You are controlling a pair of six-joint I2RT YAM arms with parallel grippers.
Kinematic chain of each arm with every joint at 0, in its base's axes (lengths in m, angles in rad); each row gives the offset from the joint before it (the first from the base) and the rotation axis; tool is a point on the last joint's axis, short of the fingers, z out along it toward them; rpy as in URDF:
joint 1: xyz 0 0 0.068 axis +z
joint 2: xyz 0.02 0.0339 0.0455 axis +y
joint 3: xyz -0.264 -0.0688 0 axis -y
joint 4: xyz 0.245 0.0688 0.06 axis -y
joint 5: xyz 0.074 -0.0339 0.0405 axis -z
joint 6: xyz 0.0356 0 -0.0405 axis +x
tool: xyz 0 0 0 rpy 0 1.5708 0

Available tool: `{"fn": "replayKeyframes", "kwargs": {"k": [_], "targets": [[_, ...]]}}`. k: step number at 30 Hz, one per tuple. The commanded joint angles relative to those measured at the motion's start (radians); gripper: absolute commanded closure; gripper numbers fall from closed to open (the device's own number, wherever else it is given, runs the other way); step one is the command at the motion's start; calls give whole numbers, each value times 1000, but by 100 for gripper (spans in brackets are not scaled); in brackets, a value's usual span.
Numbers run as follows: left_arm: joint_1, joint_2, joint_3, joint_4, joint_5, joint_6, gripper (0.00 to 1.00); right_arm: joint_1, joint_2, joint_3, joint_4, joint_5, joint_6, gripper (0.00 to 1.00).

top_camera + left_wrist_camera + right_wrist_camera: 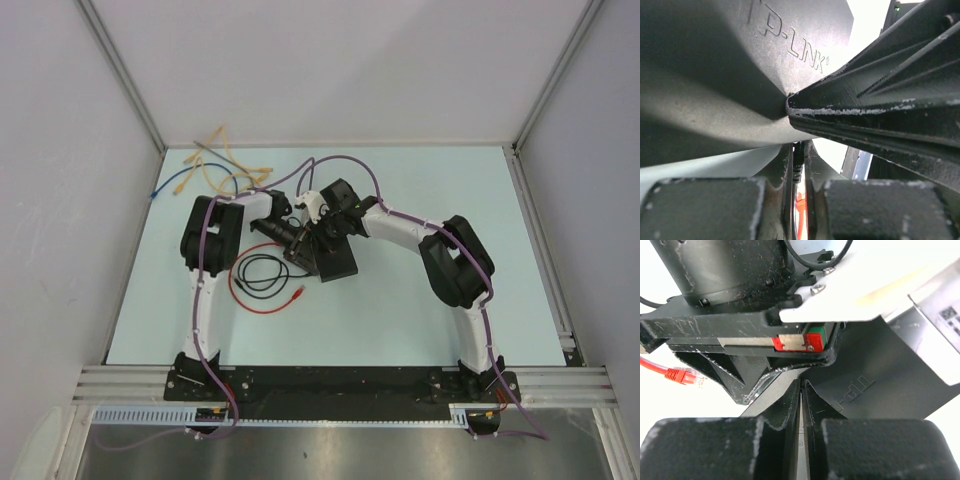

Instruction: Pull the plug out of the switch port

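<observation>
A: Left gripper (798, 150) first. Jaws?
B: Nearly pressed together, only a slit left, pinching a thin black ribbed piece. Judged to be the plug (797, 167) or its boot, can't confirm which.
A: Right gripper (801, 385)?
B: Jaws pressed together, nothing seen between them. Tips planted against the switch (880, 380), the flat black TP-Link box. Reads as a brace, to keep the box from dragging along during the pull.
A: Switch port?
B: Not visible, hidden by both grippers. Presumably in the box edge facing the left gripper. Box itself mid-counter (430, 180), between the two arms.
A: Why nose to nose like that?
B: Opposed on purpose, by the look of it: one anchoring, one placed to draw straight back along the cable line.
A: Clutter?
B: Red cable (262, 300) looped just left of the box, its red connector (682, 375) lying loose on the counter, so not the target. Black cable (258, 270) coiled inside that loop, likely the plugged one. Yellow cables (235, 168) at the far-left corner, well apart.
A: Stage?
B: Grip made, pull not yet done, as a judgement only. Risk: a pinch on boot rather than latch, meaning a slip or a stuck clip.
</observation>
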Motion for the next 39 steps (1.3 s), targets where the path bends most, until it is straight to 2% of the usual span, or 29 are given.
{"fn": "replayKeyframes", "kwargs": {"k": [1,3,6,7,8,11,15,17,21,24,27,39], "targets": [[5,-14,36,-16,-78,60,100,-5,47,-13,-78,32,-9,91],[5,-32,2,-2,-107,36,100,-5,48,-10,-78,32,-9,91],[6,-124,-221,223,-188,-189,100,-6,47,-9,-78,30,-9,91],[3,-144,-251,303,-222,-221,100,-8,50,-9,-78,30,-9,91],[2,-164,-265,313,-256,-238,100,-8,48,-7,-81,30,-9,91],[14,-146,-179,249,-321,-237,100,-10,50,-6,-80,26,-9,91],[45,-62,38,156,-278,-214,100,-5,45,-7,-81,24,-11,91],[57,-43,80,110,-276,-188,100,-3,39,-13,-80,29,-11,91],[66,-69,24,119,-273,-147,100,-5,31,-24,-80,35,-17,91],[66,-121,-122,165,-252,-140,100,-5,31,-26,-78,41,-19,91],[66,-163,-162,196,-226,-133,100,-3,36,-24,-75,38,-19,91],[74,-85,63,60,-223,-90,100,-8,44,-16,-72,35,-17,90]]}}
